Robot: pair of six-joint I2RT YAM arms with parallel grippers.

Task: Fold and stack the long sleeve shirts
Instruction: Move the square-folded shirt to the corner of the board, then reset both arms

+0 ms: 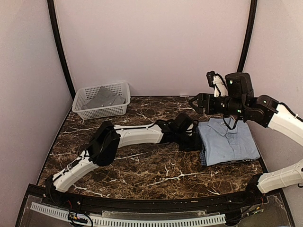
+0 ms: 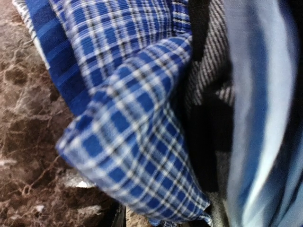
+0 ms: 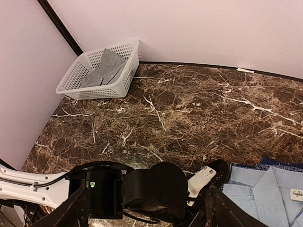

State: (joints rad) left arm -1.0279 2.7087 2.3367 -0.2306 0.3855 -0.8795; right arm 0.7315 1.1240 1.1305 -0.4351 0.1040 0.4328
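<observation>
Here, shirt stack (image 1: 229, 142) just beside the left gripper (image 1: 196, 141).

Soft, even light is falling from above in the top view, leaving the back wall (image 1: 151, 42) a flat pale pink, the side wall (image 1: 23, 118) toward 9 o'clock reading dimmer, and the dark marble table (image 1: 142, 170) swallowing nearly all shadow. The left wrist picture is sitting so close that the blue checked shirt (image 2: 137, 123) is smearing with blur, and the light blue shirt (image 2: 255, 118) toward 3 o'clock is washing out. The right wrist view is rendering the white basket (image 3: 102, 71) crisply, while the back wall's lower edge is bowing toward 12 o'clock
</observation>
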